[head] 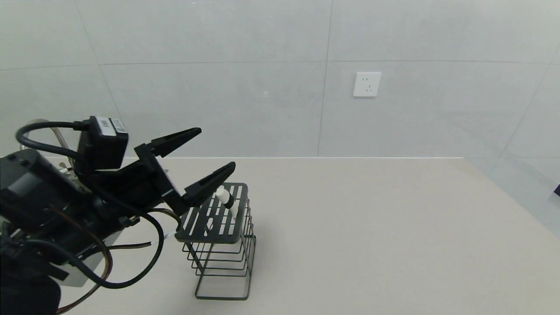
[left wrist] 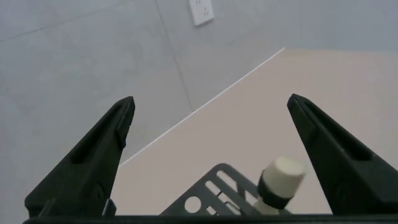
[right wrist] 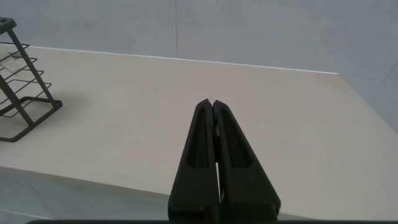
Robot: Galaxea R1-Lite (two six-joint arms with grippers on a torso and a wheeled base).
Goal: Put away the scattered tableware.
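Observation:
A black wire cutlery rack (head: 221,245) with a slotted top plate stands on the beige counter at the left. A white-handled utensil with a black collar (head: 225,197) sticks up out of one slot; its rounded handle end (left wrist: 281,180) is close below my left gripper. My left gripper (head: 216,151) hovers just above and to the left of the rack, open, with nothing between its fingers (left wrist: 102,152). My right gripper (right wrist: 213,107) is shut and empty, held over the bare counter with the rack (right wrist: 18,87) off to one side.
The beige counter (head: 372,227) runs to a grey tiled wall at the back. A white wall socket (head: 367,84) sits on that wall. The counter's right edge angles away at the far right.

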